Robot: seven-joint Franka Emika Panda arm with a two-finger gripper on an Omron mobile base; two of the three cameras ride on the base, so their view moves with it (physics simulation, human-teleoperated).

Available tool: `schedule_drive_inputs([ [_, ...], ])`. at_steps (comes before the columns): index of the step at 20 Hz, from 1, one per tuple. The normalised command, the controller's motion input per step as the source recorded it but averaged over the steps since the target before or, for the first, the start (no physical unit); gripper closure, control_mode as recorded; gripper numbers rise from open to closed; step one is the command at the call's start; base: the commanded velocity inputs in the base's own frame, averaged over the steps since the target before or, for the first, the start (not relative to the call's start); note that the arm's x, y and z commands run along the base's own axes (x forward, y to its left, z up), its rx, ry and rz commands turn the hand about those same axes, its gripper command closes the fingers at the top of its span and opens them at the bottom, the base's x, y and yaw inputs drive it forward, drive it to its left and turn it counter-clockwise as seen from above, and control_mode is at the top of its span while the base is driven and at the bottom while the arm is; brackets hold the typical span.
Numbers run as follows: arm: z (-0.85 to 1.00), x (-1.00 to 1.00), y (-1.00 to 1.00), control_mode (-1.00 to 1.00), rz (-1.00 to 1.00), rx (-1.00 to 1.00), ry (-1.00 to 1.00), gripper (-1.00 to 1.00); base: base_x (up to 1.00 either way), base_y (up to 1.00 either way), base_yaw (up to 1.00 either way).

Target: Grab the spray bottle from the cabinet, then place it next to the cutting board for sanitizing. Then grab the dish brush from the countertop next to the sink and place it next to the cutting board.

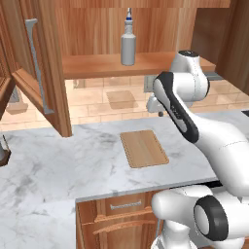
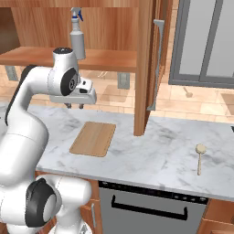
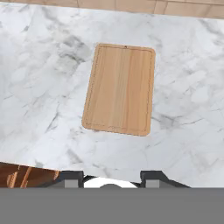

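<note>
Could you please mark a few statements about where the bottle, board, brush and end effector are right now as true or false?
1. The spray bottle stands upright on the cabinet shelf. True.
2. The cutting board has the dish brush lying on it. False: the board is bare, and the dish brush lies apart on the countertop, on the far side of the open cabinet door.
3. The end effector holds the spray bottle. False: it holds nothing and hangs above the countertop near the board, its fingers apart.
4. The cabinet door is open. True.
5. The cutting board lies flat on the marble. True.
</note>
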Motion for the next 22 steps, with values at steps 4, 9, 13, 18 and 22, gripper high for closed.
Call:
schedule_drive_inputs([
  [4, 0.0, -0.35, 0.0, -1.0, 0.0, 0.0, -0.09, -1.0, 0.0, 0.0, 0.0],
  [9, 0.11, -0.52, 0.01, -1.0, 0.0, 0.0, -0.25, -1.0, 0.0, 0.0, 0.0],
  [13, 0.5, -0.67, 0.0, -1.0, 0.0, 0.0, -0.4, -1.0, 0.0, 0.0, 0.0],
  [18, 0.74, -0.6, 0.0, -1.0, 0.0, 0.01, -0.43, -1.0, 0.0, 0.0, 0.0],
  [22, 0.91, -0.58, 0.01, -1.0, 0.01, 0.1, -0.43, -1.0, 0.0, 0.0, 0.0],
])
